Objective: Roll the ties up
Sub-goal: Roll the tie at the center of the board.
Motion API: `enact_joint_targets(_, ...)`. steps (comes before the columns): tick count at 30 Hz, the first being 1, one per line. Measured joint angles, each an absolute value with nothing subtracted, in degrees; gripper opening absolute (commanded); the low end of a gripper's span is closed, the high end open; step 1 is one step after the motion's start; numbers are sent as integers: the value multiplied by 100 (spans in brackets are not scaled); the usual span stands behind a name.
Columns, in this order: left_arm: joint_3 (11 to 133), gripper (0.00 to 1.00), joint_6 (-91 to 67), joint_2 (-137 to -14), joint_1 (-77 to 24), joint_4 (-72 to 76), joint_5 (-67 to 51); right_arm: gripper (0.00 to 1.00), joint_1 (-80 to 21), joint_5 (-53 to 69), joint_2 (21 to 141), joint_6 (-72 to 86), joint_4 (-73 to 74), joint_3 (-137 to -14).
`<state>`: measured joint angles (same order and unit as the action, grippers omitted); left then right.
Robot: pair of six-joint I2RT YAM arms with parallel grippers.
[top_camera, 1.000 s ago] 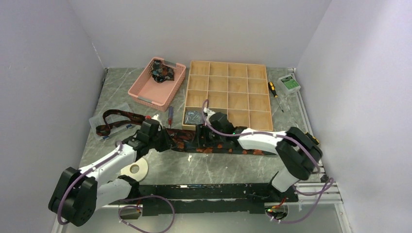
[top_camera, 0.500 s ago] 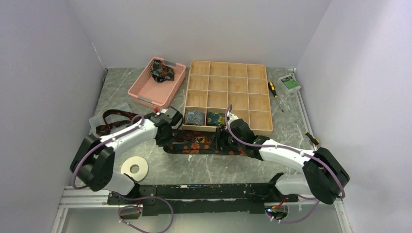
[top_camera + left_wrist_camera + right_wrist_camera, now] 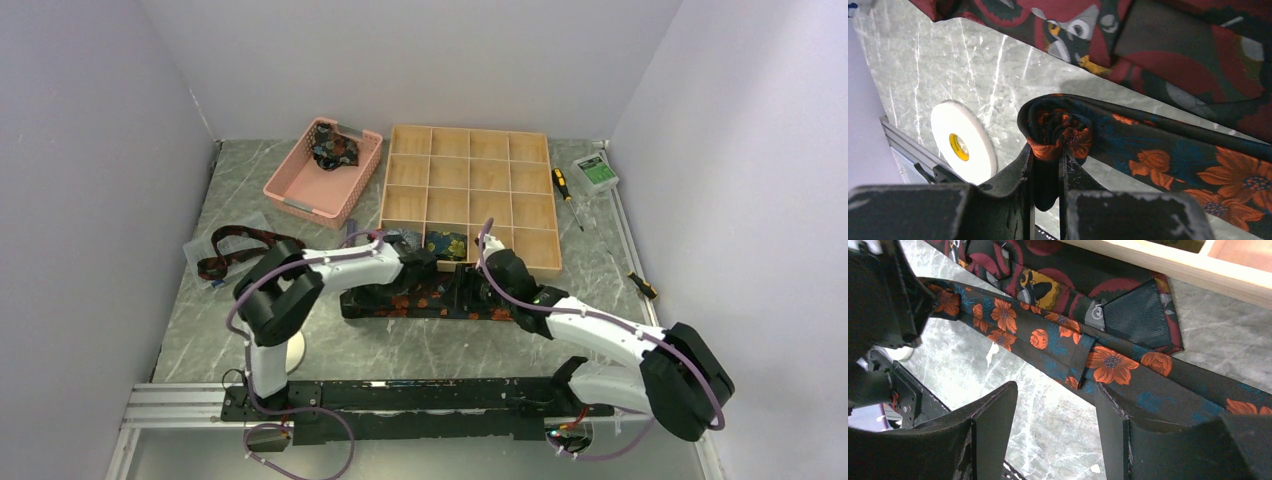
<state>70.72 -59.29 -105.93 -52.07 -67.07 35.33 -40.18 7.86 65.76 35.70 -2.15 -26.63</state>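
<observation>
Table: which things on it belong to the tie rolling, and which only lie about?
Job: orange-flower tie, maroon tie, rolled tie, tray, left gripper pinching the orange-flower tie.
Lying about: tape ring, screwdriver, green box.

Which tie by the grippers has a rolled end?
The navy tie with orange flowers: its end is coiled in the left gripper. The maroon tie lies unrolled.
</observation>
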Motion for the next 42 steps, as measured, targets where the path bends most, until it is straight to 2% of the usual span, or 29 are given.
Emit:
enact_joint_targets(5,7380,36,-6112,-11124,-5583,-6963,3767,63,-3916,733,6324,3568,-126,-2536)
enact_joint_targets(7,7391,44,-6125,-11159,-5666,-6971,3774,63,-3889,722,6254,3570,-78,-2480)
enact_joint_targets(15,7391,61,-6051,-11150,-5763,-6764,3476,63,-3865,644,6171,3575,45,-2373)
enact_joint_targets(21,7352,66,-5848,-10790,-5763,-6353,3105,64,-3865,661,6182,3599,38,-2370)
enact_joint_targets(35,6834,68,-5581,-9284,-5566,-5546,2541,68,-3905,1507,6713,3695,-342,-2456)
enact_joint_targets(38,6326,69,-5673,-8584,-5367,-5374,2628,68,-4121,1553,7032,3756,-401,-2698)
enact_joint_targets(42,5081,70,-5649,-7004,-4661,-4757,2499,67,-4703,1540,7640,3793,-486,-3330)
